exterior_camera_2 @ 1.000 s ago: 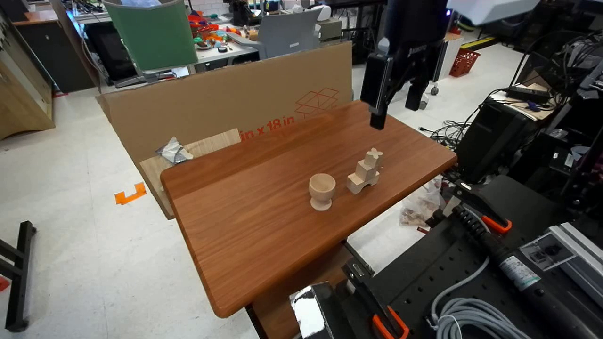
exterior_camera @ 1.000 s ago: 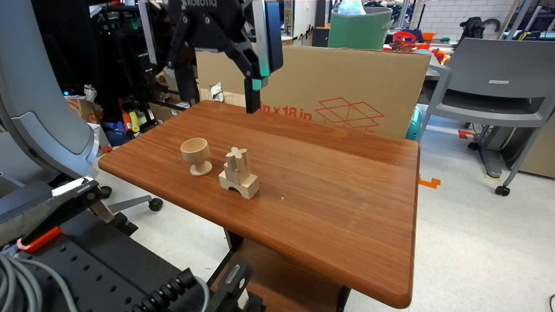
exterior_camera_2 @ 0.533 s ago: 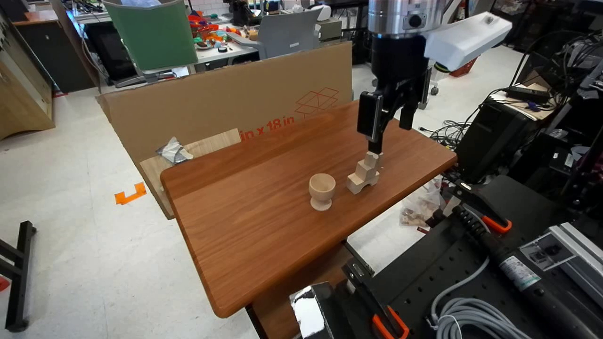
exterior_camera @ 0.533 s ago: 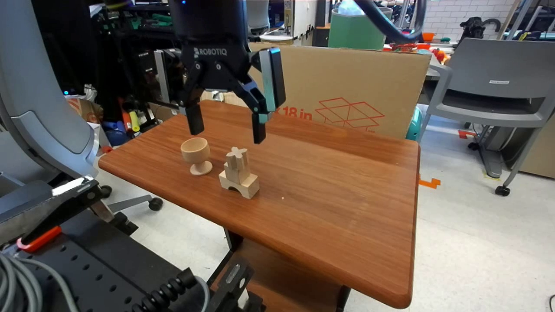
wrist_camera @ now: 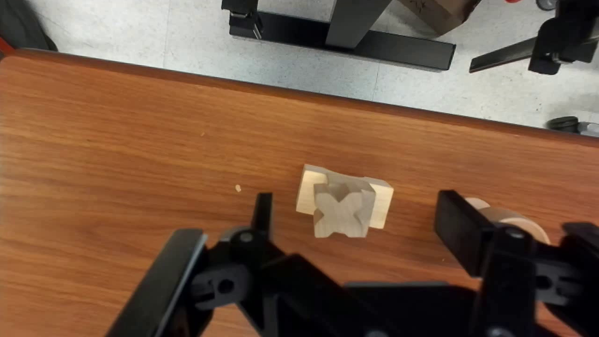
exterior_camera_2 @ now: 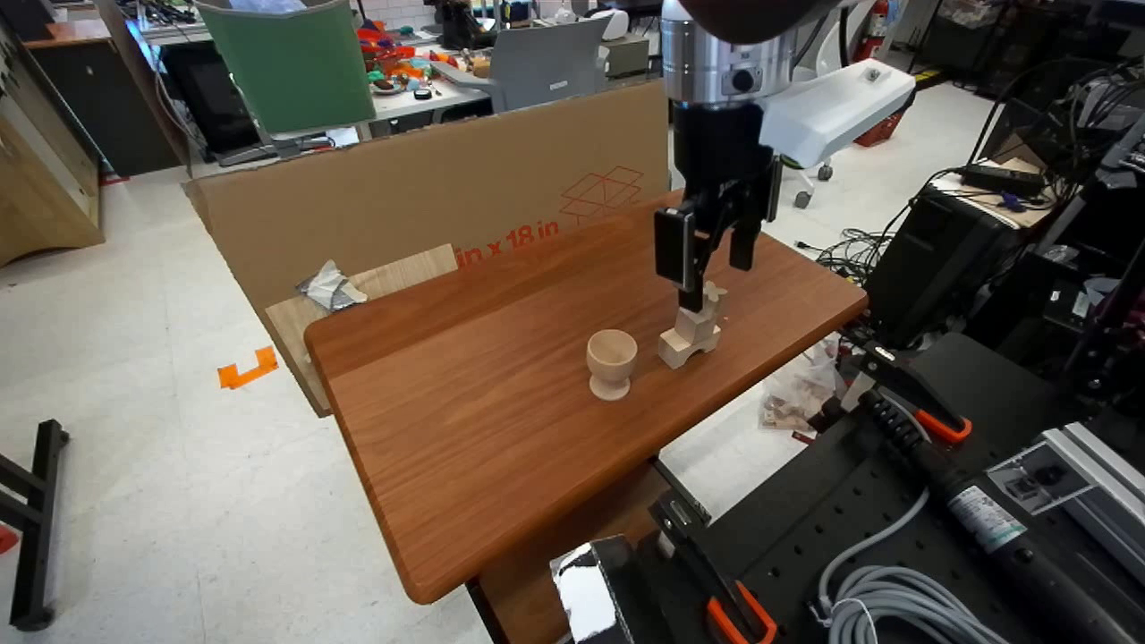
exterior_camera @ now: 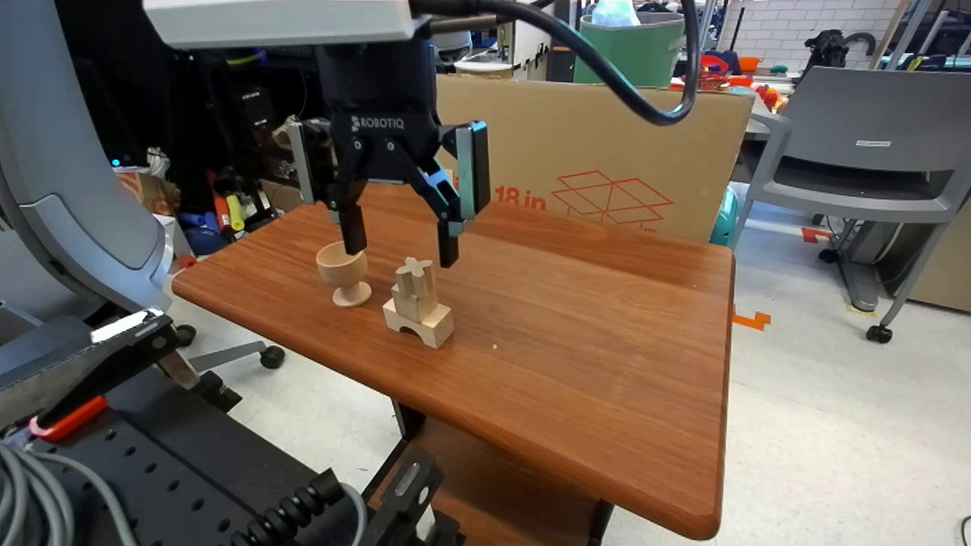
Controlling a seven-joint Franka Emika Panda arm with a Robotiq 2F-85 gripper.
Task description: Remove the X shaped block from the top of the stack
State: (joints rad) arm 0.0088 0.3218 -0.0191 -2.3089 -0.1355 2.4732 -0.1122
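Note:
The pale X shaped block (exterior_camera: 414,277) stands upright on top of the stack (exterior_camera: 430,326). In the wrist view the X shaped block's (wrist_camera: 344,213) notched top face shows between the fingers. The stack's arched base piece (wrist_camera: 381,206) shows below it, with a boxy piece between. My gripper (exterior_camera: 401,246) is open and empty, pointing down above the stack. One finger (wrist_camera: 263,215) is on each side of the block in the wrist view, with gaps on both sides. In an exterior view a finger (exterior_camera_2: 691,291) partly hides the X shaped block (exterior_camera_2: 715,292).
A round wooden cup (exterior_camera: 341,265) stands close beside the stack; it also shows in an exterior view (exterior_camera_2: 612,353) and partly behind a finger in the wrist view (wrist_camera: 529,224). The wooden table's (exterior_camera: 592,341) edge is near the stack. A cardboard sheet (exterior_camera: 607,152) stands behind the table.
My gripper has come down from high over the table to just above the stack, staying open. The stack and the cup have not moved.

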